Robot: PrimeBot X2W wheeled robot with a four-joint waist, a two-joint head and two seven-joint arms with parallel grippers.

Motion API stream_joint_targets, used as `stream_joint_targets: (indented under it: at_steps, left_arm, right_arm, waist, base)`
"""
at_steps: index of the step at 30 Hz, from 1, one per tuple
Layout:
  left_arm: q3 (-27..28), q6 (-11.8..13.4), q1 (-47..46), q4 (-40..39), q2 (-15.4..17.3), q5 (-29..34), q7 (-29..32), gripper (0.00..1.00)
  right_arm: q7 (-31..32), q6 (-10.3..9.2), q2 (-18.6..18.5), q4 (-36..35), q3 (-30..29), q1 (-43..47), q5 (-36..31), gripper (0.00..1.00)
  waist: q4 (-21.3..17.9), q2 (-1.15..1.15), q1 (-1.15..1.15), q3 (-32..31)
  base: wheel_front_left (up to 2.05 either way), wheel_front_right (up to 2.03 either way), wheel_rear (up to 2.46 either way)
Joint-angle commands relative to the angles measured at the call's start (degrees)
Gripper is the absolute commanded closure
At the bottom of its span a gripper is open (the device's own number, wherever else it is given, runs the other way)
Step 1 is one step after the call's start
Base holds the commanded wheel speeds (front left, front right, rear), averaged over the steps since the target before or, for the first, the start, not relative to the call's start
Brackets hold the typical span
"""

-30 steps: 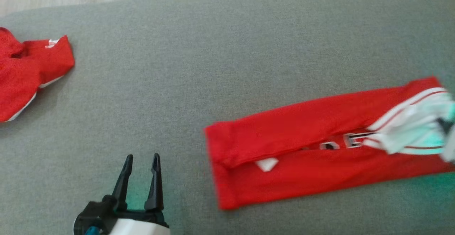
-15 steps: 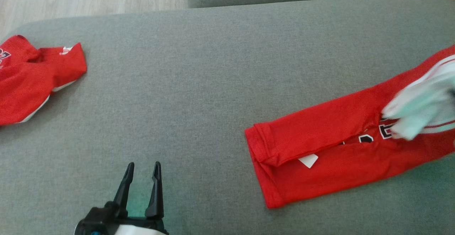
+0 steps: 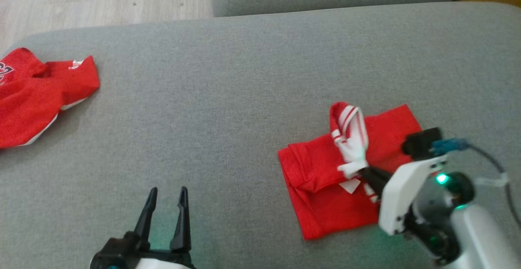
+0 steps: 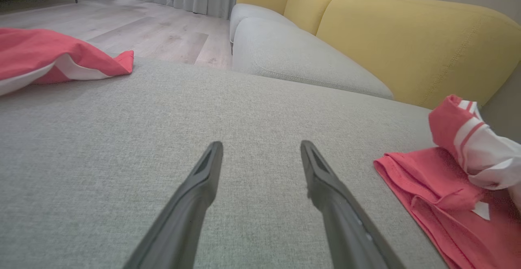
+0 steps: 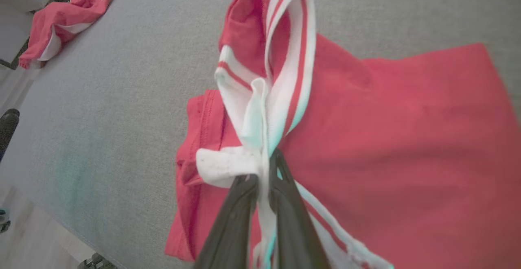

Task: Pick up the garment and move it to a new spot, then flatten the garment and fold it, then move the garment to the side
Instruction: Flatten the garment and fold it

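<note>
Grey upholstery spreads before us: a broad sofa cushion (image 3: 244, 77), with pale wood floor (image 3: 101, 0) beyond its far edge. On the cushion's right half, toward its near edge, the red garment (image 3: 321, 204) lies doubled into a squat rectangle. Our right claw (image 3: 363, 172) is clamped on the garment's white striped trim (image 3: 350, 138), its 2 fingers pinched together with the cloth between them, and the trim stands in a loop above the folded body. Our left claw (image 3: 166, 193) hovers over the cushion's near edge, left of the middle, with its fingers spread and holding nothing. Another red garment (image 3: 36, 98) sits crumpled at the cushion's far left corner. We judge the fold half done: the raised end wants laying flat. The body's long axis runs across the cushion, its right end tilted toward the far edge. Of the 2 arms, the right is nearer, while the left claw is well apart from the garment.
</note>
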Motion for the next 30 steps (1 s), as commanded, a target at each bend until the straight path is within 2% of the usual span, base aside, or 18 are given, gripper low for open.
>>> stream_joint_targets:
  at_steps: [1,6,14,16,17,18,24,27,30]
  left_arm:
    - [1.08,0.38,-0.81,-1.41,-0.25,-0.4,-0.62,0.0]
    - [0.72,0.81,-0.74,-1.42,-0.25,-0.57,-0.62,0.0]
    - [0.45,0.95,-0.6,-1.16,-0.25,-0.71,-0.62,0.0]
    - [0.47,0.98,-0.65,-1.12,-0.25,-0.6,-0.62,0.0]
    - [0.45,0.95,-0.71,-1.07,-0.25,-0.44,-0.62,0.0]
    - [0.43,0.9,-0.76,-1.01,-0.25,-0.29,-0.62,0.0]
    - [0.84,0.59,-0.43,-0.55,-0.26,0.32,-0.62,0.0]
    - [1.07,0.48,-0.17,-0.56,-0.26,0.48,-0.62,0.0]
    - [1.09,0.4,0.14,-0.78,-0.26,0.62,-0.62,0.0]
  right_arm:
    - [-1.98,-0.04,1.22,-0.74,2.14,-2.16,-0.64,1.0]
    - [-5.83,-0.04,4.24,3.14,4.09,-2.61,-2.26,1.0]
    - [-8.48,-0.04,6.34,5.74,6.84,-2.89,-1.99,1.0]
    - [-9.47,-0.04,6.82,5.89,7.9,-3.03,-1.28,0.71]
    - [-10.16,-0.04,7.12,5.98,8.24,-3.11,-0.72,0.41]
    - [-10.78,-0.04,7.41,5.96,8.75,-3.15,0.02,0.0]
    - [-15.78,-0.04,8.31,2.77,10.94,-2.38,6.04,0.0]
    - [-19.65,-0.04,8.08,0.55,9.85,-1.52,5.03,0.0]
    - [-25.31,-0.04,6.2,-1.34,7.32,-0.46,1.03,0.0]
  waist:
    - [0.22,0.0,0.0,-0.06]
    - [0.49,0.0,0.0,0.09]
    - [0.45,0.0,0.0,0.01]
    - [0.29,0.0,0.0,0.08]
    - [0.2,0.0,0.0,0.12]
    - [0.13,0.0,0.0,0.13]
    - [-0.37,0.0,0.0,-0.82]
    - [-0.6,0.0,0.0,-1.42]
    - [-0.76,0.0,0.0,-2.13]
  base:
    - [0.0,0.0,0.0]
    - [0.0,0.0,0.0]
    - [0.0,0.0,0.0]
    - [0.0,0.0,0.0]
    - [0.0,0.0,0.0]
    - [0.0,0.0,0.0]
    - [0.0,0.0,0.0]
    - [0.0,0.0,0.0]
    - [0.0,0.0,0.0]
